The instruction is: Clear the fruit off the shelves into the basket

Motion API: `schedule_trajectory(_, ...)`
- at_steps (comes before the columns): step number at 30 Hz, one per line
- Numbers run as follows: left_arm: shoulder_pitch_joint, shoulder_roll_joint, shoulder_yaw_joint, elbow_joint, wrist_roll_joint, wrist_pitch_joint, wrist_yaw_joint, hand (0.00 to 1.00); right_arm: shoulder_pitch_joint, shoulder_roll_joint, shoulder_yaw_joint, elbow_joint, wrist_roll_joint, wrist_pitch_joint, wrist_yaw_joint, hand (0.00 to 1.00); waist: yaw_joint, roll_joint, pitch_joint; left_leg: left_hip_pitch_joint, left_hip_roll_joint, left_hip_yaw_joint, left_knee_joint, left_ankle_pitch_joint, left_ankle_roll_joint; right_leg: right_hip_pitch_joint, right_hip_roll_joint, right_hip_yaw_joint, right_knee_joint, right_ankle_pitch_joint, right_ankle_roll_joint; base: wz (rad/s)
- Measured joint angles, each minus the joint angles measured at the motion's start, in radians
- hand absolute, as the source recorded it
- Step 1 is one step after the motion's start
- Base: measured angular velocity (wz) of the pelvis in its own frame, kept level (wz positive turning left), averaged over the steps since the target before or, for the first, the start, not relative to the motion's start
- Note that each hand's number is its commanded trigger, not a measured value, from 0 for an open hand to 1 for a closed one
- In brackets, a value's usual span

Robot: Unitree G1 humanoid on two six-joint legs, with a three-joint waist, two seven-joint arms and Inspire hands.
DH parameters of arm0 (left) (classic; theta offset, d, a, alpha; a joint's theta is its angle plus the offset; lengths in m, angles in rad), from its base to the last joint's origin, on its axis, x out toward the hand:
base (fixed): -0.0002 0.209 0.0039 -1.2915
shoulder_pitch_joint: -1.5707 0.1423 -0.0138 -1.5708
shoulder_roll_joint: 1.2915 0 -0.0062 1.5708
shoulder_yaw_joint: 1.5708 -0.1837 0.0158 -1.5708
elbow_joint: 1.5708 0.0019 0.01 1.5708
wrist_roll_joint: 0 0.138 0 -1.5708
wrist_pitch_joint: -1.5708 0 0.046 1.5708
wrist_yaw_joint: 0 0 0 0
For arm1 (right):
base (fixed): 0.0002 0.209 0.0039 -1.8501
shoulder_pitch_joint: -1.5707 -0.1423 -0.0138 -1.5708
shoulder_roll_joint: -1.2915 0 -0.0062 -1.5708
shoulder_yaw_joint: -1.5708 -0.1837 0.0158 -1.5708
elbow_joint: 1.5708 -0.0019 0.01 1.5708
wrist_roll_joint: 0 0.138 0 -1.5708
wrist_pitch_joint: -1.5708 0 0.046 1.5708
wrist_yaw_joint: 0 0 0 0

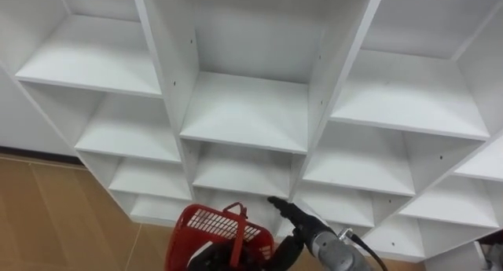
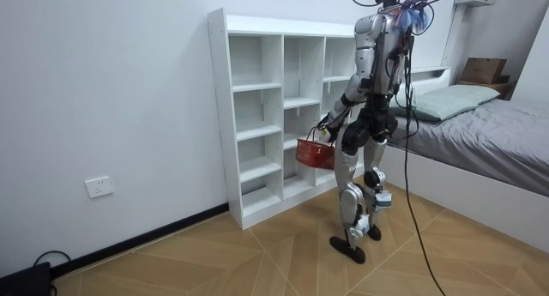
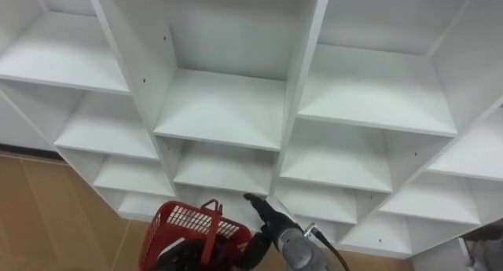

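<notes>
The white closet (image 1: 244,110) of open square compartments rises in front of me, and I stand close before it (image 2: 257,90). A red mesh basket (image 1: 211,230) with an upright handle hangs low before my body. In the room view the basket (image 2: 315,153) hangs under my left hand (image 2: 325,127), which is curled on its handle. My right hand (image 1: 287,214) comes in from the lower right. It lies just right of the basket's handle with its dark fingers stretched toward a low compartment, holding nothing.
Wooden floor (image 1: 55,216) shows left of the closet's end panel. Behind me in the room view stands a bed (image 2: 489,133) with a grey cover, and a cardboard box (image 2: 483,70) sits beyond it. The plain wall carries a socket (image 2: 100,187).
</notes>
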State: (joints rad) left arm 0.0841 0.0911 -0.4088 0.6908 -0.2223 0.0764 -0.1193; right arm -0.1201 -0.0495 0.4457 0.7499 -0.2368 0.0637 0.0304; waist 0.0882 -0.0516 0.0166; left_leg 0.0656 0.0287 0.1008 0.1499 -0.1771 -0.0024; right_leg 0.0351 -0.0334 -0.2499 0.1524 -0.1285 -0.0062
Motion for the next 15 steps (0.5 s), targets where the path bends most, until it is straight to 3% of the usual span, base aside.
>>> schedule_trajectory(6,0.0,0.008,0.059,-0.004,0.006,0.0,0.025,1.0,0.022,-0.03,-0.072,-0.071,0.178,-0.051,-0.048,0.0,-0.019,0.0,-0.0005,0.003,0.0,0.003,-0.003,0.0,0.0,0.001,0.0,0.001,0.0,0.0,0.0,0.0)
schedule_trajectory(10,0.014,0.019,0.157,-0.004,-0.013,-0.002,0.075,1.0,0.113,-0.037,-0.178,-0.126,0.24,-0.075,-0.087,0.0,-0.045,0.002,-0.0003,0.026,0.001,0.013,-0.005,0.0,0.0,0.019,0.0,0.003,-0.005,0.0,0.0,-0.02)
schedule_trajectory(15,0.042,0.018,0.279,0.03,0.001,-0.042,0.157,1.0,0.233,-0.068,-0.3,-0.128,0.312,-0.101,-0.153,0.0,-0.06,0.025,-0.0019,0.05,0.004,0.039,-0.02,-0.008,0.001,0.024,0.007,0.036,0.0,-0.003,0.003,-0.17)
